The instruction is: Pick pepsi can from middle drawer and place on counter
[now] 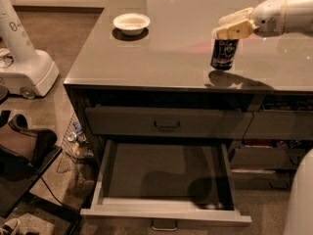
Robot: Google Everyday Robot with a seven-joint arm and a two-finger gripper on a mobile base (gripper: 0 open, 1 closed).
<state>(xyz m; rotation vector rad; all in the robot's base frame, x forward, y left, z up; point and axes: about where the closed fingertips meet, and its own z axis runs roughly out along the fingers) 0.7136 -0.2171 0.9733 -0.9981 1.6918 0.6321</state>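
Where the brown floor shows at the far left, a white machine [23,65] stands, and a dark, lumpy thing [22,143] lies lower down in front of it. Next comes the big grey cabinet with its shiny grey surface [166,53] on top. A small white bowl [131,22] sits on the surface near the back left part, well apart from everything else. Under the front edge, the top drawer [122,122] is pushed in, and it has a dark handle [167,127] in the middle. Below it, the middle drawer [166,212] is pulled far out, so its dark flat floor and pale rims show, with a little metal handle [164,225] at the very front. Further right, the pepsi can [224,55] is up over the surface near the front edge, standing almost straight, dark blue with a red and white mark. A dark shadow [234,80] lies on the surface just under it, and I cannot tell if the bottom of the can touches the surface. The gripper [234,29] is right on top of the can, and its pale jaws are closed around the top of it. The white arm [288,13] reaches in from the right edge. A white rounded shape [301,199] fills the bottom right corner.
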